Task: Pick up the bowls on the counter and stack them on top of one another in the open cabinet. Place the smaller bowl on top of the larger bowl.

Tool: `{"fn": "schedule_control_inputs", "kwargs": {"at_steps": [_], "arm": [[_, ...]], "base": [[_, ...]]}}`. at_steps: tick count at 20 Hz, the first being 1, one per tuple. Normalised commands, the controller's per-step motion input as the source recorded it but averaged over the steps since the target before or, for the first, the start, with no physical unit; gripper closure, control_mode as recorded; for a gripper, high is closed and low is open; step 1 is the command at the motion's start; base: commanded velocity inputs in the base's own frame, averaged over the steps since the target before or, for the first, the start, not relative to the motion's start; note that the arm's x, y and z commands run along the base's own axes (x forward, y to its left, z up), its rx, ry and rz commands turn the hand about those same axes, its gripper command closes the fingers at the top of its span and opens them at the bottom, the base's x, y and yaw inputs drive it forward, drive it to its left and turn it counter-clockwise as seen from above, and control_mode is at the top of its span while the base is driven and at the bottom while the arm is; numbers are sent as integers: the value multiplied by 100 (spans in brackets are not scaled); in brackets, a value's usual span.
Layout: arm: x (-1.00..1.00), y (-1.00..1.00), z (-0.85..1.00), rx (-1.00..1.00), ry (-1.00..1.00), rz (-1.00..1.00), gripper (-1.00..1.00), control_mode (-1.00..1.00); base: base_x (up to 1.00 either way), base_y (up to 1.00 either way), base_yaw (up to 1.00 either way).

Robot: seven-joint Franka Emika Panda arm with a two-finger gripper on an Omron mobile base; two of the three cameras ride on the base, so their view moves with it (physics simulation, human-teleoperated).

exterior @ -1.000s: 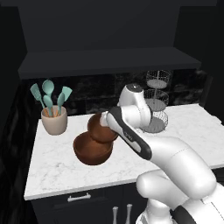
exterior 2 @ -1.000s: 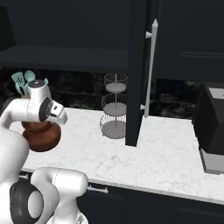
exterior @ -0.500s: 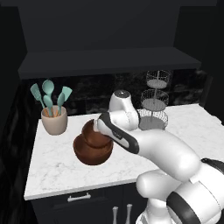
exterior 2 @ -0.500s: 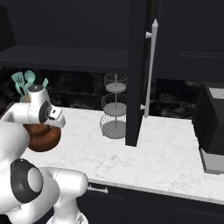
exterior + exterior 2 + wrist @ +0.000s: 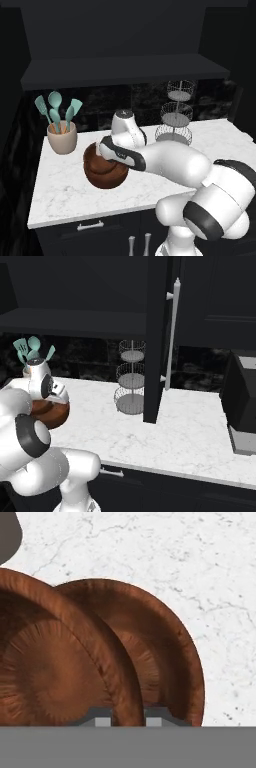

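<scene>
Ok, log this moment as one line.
stage: grasping | fingers straddle smaller bowl rim | smaller bowl in larger one | larger one on counter

A white marble slab with faint grey veins (image 5: 65, 192) runs left to right, topping a dark base with silver bar handles (image 5: 90, 225). Behind it the far wall is glossy black tile (image 5: 145, 97). At the far left stands a beige utensil crock holding teal spatulas (image 5: 62, 135). Farther right, near the back wall, rises a three-tier wire basket stand (image 5: 131, 378). Above hangs a matte black shelf (image 5: 120, 70) with a dark recess over it. A tall black door panel with a long silver handle (image 5: 171, 336) stands right of the stand. At the far right sits a dark boxy appliance (image 5: 242, 401). Lighting is dim.
</scene>
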Motion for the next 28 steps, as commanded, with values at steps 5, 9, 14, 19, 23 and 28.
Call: {"fn": "schedule_control_inputs", "kwargs": {"at_steps": [5, 9, 14, 19, 23, 28], "arm": [[22, 6, -40, -1, 1, 0, 100, -100], [34, -2, -23, 0, 0, 0, 100, -100], [4, 0, 22, 0, -1, -1, -100, -100], [0, 0, 51, 1, 0, -2, -100, -100], [-26, -28, -8, 0, 0, 0, -100, -100], [-34, -32, -25, 0, 0, 0, -100, -100]], "base": [[0, 0, 0], [0, 0, 0], [0, 0, 0], [0, 0, 0], [0, 0, 0], [0, 0, 0]]}}
